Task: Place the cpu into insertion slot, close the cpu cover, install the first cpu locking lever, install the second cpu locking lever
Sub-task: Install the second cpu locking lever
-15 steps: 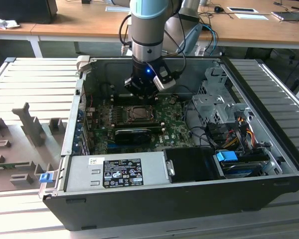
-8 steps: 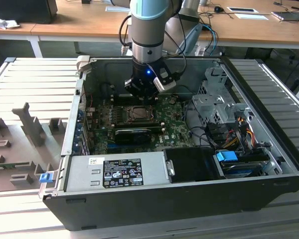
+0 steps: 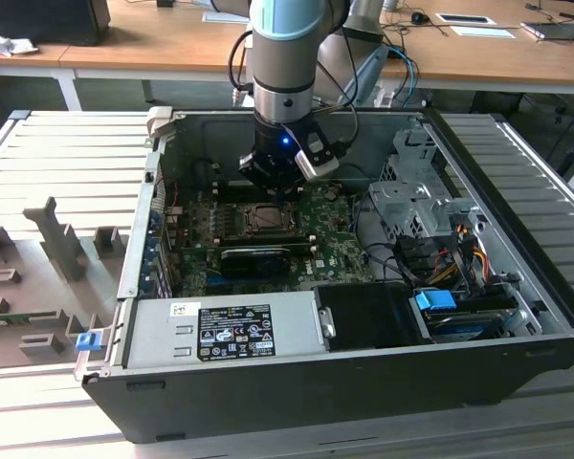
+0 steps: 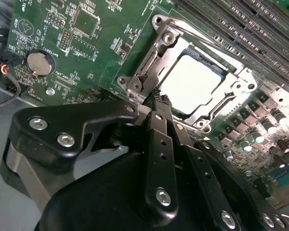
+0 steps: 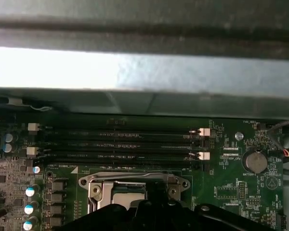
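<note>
The cpu lies flat in the insertion slot on the green board, its silver top glaring bright. The cpu cover, a silver frame, lies down around the chip. My gripper is shut, its black fingertips together just off the cover's edge, close to a screwed corner. Nothing shows between the fingers. In the exterior view the gripper hangs right over the far side of the socket. In the first wrist view the cover and the fingertips sit close together.
Long black memory slots run beside the socket, with the case wall beyond. A coin battery sits on the board. A black graphics card, the power supply, a drive cage and cables crowd the case.
</note>
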Tool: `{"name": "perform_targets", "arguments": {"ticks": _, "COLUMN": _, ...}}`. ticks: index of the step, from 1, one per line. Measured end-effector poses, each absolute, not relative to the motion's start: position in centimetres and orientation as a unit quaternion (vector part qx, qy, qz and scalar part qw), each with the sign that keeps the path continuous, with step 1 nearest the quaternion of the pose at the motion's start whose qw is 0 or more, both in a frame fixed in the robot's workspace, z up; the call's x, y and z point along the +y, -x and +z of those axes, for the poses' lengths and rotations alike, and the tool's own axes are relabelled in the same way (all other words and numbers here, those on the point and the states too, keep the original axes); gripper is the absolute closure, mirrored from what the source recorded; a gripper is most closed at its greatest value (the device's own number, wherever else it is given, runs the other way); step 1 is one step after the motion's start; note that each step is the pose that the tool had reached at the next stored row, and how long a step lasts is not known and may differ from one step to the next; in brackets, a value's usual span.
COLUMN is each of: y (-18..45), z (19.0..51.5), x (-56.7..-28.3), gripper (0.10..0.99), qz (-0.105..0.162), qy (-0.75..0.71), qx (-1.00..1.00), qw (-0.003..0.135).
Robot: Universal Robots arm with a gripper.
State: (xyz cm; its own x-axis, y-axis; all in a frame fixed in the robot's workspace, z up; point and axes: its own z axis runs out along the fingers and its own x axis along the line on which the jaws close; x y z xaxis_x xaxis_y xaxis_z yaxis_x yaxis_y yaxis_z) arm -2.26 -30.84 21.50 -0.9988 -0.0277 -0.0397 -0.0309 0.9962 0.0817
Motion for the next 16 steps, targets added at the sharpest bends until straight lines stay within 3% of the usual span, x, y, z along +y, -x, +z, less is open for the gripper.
{"name": "perform_targets", "arguments": {"ticks": 16, "y": 2.3, "z": 22.9, "x": -32.1, "gripper": 0.980, "qz": 0.041, "qy": 0.015, "qx": 0.999, "qw": 0.019}}
